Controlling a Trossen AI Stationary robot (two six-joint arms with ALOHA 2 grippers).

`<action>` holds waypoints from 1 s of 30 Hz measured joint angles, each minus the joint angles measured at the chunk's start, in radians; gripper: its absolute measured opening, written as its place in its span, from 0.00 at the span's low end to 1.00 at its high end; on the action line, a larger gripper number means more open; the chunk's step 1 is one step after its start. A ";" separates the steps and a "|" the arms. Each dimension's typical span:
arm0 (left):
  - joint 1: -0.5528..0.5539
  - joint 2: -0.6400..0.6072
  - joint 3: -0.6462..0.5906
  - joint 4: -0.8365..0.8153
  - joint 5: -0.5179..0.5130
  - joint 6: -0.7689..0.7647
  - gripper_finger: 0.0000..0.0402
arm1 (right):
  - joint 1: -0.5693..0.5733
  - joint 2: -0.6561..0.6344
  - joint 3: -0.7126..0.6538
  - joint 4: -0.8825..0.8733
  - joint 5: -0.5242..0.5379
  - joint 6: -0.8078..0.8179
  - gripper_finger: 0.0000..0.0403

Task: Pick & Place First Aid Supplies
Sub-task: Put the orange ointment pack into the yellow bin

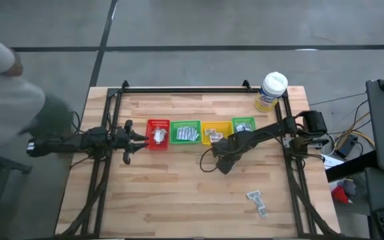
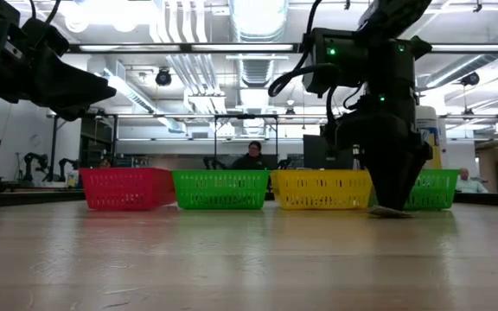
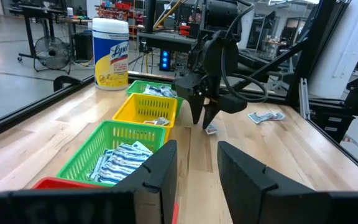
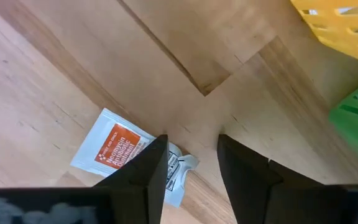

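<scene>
The right claw (image 4: 188,171) points down at the table with fingers apart — one finger over a white-orange sachet (image 4: 114,149) lying flat just before the yellow bin (image 1: 215,131). Bare wood surrounds it. The left claw (image 1: 137,139) hovers apart beside the red bin (image 1: 157,133).

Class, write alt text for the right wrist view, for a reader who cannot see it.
Two dark fingers of the right gripper point down at a wooden table, with a white-and-orange sachet lying flat under one of them. Corners of a yellow bin and a green bin show at one edge.
</scene>
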 joint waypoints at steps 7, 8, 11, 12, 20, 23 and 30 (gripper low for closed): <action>0.000 0.000 0.000 0.000 0.000 0.000 0.28 | 0.000 -0.020 -0.002 -0.003 0.005 -0.023 0.40; 0.000 0.000 0.000 0.000 0.000 0.000 0.28 | 0.000 -0.023 -0.002 -0.003 0.007 -0.025 0.41; 0.000 0.000 0.000 0.000 0.000 0.000 0.28 | 0.000 -0.033 -0.004 -0.011 0.012 -0.042 0.43; 0.000 0.000 0.000 0.000 0.000 0.000 0.28 | 0.000 -0.039 -0.004 -0.016 0.014 -0.041 0.44; 0.000 0.000 0.000 0.000 0.000 0.000 0.28 | 0.000 -0.092 -0.003 -0.061 0.001 0.015 0.49; 0.000 0.000 0.000 0.000 0.000 0.000 0.28 | 0.011 -0.108 -0.003 -0.088 -0.062 0.034 0.49; 0.000 0.001 0.000 0.000 0.000 0.002 0.28 | 0.093 -0.116 -0.004 -0.086 -0.061 -0.195 0.49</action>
